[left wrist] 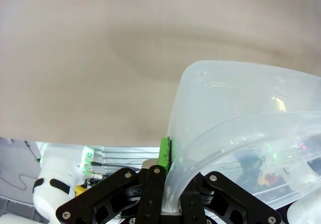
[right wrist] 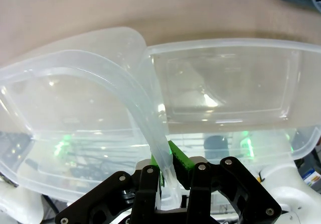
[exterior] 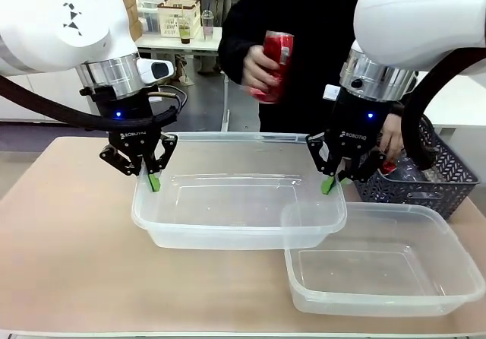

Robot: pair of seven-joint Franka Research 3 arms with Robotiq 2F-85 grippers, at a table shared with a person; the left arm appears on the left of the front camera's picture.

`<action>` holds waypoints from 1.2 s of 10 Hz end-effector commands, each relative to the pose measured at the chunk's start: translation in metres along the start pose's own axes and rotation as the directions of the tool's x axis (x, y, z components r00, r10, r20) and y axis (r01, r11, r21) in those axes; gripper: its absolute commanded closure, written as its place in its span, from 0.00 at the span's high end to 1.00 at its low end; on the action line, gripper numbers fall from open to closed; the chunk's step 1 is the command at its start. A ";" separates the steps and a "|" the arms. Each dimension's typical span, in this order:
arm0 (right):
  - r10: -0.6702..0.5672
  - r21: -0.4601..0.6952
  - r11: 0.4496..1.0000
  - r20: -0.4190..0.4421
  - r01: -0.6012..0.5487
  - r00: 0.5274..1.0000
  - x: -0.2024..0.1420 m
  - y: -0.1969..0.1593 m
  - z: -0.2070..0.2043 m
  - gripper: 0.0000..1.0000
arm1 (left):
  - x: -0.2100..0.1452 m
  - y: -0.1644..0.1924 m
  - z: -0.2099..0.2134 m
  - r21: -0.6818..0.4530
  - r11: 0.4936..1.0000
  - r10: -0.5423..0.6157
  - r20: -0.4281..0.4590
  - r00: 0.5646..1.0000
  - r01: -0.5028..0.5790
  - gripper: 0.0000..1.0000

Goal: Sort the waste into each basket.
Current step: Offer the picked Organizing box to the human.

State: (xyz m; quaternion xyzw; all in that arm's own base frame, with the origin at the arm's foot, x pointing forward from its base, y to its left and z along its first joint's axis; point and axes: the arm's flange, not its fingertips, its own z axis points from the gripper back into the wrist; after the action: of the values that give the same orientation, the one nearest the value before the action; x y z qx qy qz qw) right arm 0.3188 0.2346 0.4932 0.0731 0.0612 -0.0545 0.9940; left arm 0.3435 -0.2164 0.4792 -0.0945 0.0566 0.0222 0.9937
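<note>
While two grippers [exterior: 154,179] [exterior: 329,184] pinch one of two tubs [exterior: 228,236] [exterior: 456,293], a hand [exterior: 258,69] grasps one red can [exterior: 279,54].

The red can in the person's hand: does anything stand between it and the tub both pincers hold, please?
Nothing visible does. The red can is held up beyond the clear tub, which is open and empty; the left pincer and right pincer clamp only its end rims.
</note>
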 end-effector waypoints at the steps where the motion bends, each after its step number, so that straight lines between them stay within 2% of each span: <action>1: 0.001 0.005 1.000 0.002 -0.001 1.000 0.003 0.002 0.002 0.06 | 0.002 0.003 0.007 -0.011 1.000 0.018 0.018 1.000 -0.018 0.03; 12: 0.001 0.005 1.000 0.002 -0.001 1.000 0.003 0.002 0.002 0.06 | 0.002 0.003 0.007 -0.011 1.000 0.018 0.018 1.000 -0.018 0.03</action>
State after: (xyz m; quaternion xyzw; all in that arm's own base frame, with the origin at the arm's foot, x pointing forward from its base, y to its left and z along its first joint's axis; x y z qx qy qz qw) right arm 0.3189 0.2346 0.4932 0.0731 0.0609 -0.0545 0.9940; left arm 0.3435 -0.2164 0.4792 -0.0945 0.0566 0.0222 0.9937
